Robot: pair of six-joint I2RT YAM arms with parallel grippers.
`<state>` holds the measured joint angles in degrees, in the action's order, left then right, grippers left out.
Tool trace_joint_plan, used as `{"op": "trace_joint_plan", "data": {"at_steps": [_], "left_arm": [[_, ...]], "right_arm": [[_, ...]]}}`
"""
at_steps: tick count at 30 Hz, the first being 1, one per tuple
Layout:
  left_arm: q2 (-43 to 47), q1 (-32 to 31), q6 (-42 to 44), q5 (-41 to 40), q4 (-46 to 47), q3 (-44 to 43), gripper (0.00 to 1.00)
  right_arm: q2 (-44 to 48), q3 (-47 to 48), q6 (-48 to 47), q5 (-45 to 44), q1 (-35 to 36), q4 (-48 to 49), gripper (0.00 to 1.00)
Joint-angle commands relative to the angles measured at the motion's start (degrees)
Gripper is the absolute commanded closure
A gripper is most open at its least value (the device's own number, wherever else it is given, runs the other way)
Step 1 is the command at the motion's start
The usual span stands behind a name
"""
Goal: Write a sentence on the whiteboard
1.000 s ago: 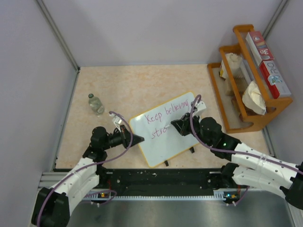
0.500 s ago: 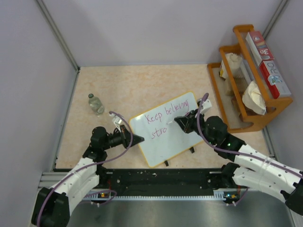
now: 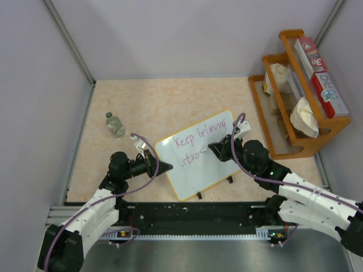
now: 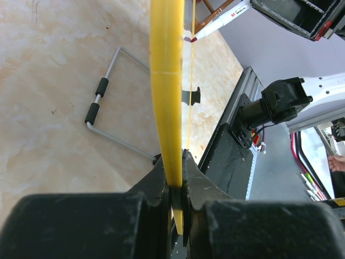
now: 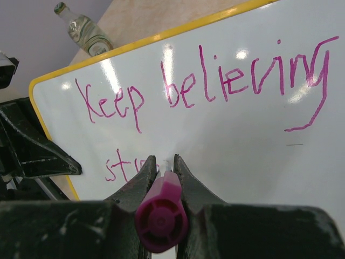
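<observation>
The whiteboard (image 3: 209,171), white with a yellow rim, lies tilted near the middle of the table. On it the sentence (image 3: 198,136) in purple-pink reads "Keep believing", with "stro" on the line below. My left gripper (image 3: 168,166) is shut on the board's left edge, and the yellow rim (image 4: 166,81) runs edge-on between its jaws (image 4: 176,181). My right gripper (image 3: 212,148) is shut on a pink-capped marker (image 5: 160,218). The marker's tip sits at the board (image 5: 248,156) just right of "stro", between the fingertips (image 5: 163,159).
A small glass bottle (image 3: 115,124) stands on the table to the board's left. A wooden rack (image 3: 283,144) with boxes and cloths fills the right side. The board's wire stand (image 4: 108,89) lies on the table behind it. Grey walls close in the table.
My right gripper swung a little right with the marker, then came back left to the end of "stro". The left gripper and the board have not moved.
</observation>
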<state>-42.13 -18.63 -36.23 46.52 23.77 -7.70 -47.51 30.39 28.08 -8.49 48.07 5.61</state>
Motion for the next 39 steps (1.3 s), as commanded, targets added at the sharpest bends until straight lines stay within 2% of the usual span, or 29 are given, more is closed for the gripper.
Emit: {"op": "trace_joint_plan", "data": {"at_steps": [1,20,39], "left_arm": [[-0.3,-0.6,8.3,1.6,-3.2,1.9,1.0],[-0.1,-0.6,8.3,1.6,-3.2,1.9,1.0],[-0.1,-0.6,8.3,1.5,-3.3,1.9,1.0]], "right_arm": [[-0.7,-0.9,-0.7,-0.4,-0.4,1.6,1.0],[1.5,-4.9,0.4,0.3,-0.4,0.2,1.0],[1.2,-4.9,0.0,1.1,-0.5,-0.1,1.0]]}}
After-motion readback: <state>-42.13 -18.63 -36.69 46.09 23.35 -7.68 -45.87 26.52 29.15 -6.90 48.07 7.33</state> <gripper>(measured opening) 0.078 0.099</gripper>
